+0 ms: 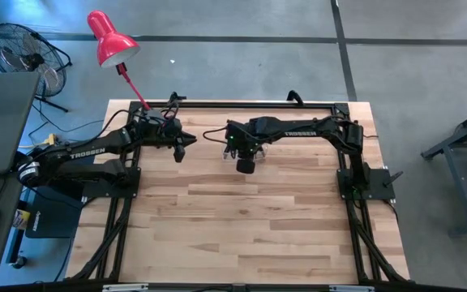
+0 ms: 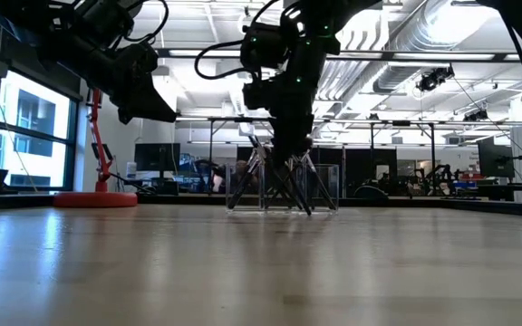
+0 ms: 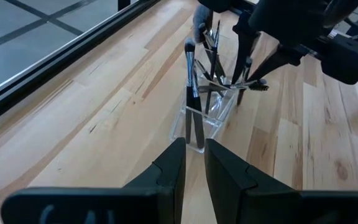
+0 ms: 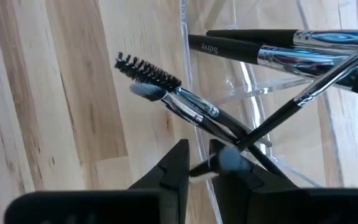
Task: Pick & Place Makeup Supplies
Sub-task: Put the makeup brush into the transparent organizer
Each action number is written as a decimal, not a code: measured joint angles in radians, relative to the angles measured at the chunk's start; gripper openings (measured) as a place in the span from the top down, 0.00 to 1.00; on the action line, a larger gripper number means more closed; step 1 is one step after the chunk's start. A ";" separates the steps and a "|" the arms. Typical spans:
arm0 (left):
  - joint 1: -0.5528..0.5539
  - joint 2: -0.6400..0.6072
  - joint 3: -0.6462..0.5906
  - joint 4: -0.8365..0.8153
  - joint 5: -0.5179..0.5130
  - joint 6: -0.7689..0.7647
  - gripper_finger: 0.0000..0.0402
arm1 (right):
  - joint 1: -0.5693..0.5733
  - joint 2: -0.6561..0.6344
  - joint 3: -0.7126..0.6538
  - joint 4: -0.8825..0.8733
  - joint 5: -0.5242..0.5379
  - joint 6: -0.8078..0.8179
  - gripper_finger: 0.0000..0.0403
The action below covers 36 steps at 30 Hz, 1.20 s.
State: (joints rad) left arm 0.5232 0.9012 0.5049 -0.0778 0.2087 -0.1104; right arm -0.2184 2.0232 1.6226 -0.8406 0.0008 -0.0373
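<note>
While right gripper [image 4: 197,163] pinches one thin brush [image 4: 272,121] inside clear holder [image 3: 207,118] near worktop's far edge, lift vertically; crossed handles could snag. Left gripper [image 3: 193,163] nearly closed, empty, beside holder.

Two dark arms lettered TROSSEN, black cables.

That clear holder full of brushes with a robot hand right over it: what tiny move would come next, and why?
Probably a straight lift by the right hand. Its fingers look nearly closed around a thin dark brush standing crossed with others in the clear holder, so raising it gently should free it. The left hand waits nearby, fingers almost together.
</note>
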 joint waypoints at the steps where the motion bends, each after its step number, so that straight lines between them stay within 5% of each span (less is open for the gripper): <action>1: 0.000 0.000 0.000 0.000 0.000 0.000 0.86 | 0.000 0.000 0.000 0.000 -0.002 0.008 0.86; 9: 0.000 0.000 0.000 0.000 0.012 -0.006 0.86 | 0.000 -0.001 0.002 -0.009 -0.010 0.012 0.95; 19: 0.000 0.000 0.000 -0.004 0.020 -0.018 0.86 | 0.000 -0.001 0.002 -0.010 -0.010 0.049 0.88; 28: 0.000 0.000 0.000 -0.011 0.020 -0.026 0.86 | 0.000 -0.001 0.002 -0.012 -0.038 0.049 0.96; 36: 0.000 0.000 0.000 -0.034 0.020 -0.026 0.86 | 0.000 -0.002 0.002 -0.019 -0.040 0.063 0.83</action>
State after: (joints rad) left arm 0.5232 0.9012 0.5050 -0.1115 0.2283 -0.1364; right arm -0.2180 2.0216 1.6241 -0.8593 -0.0391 0.0261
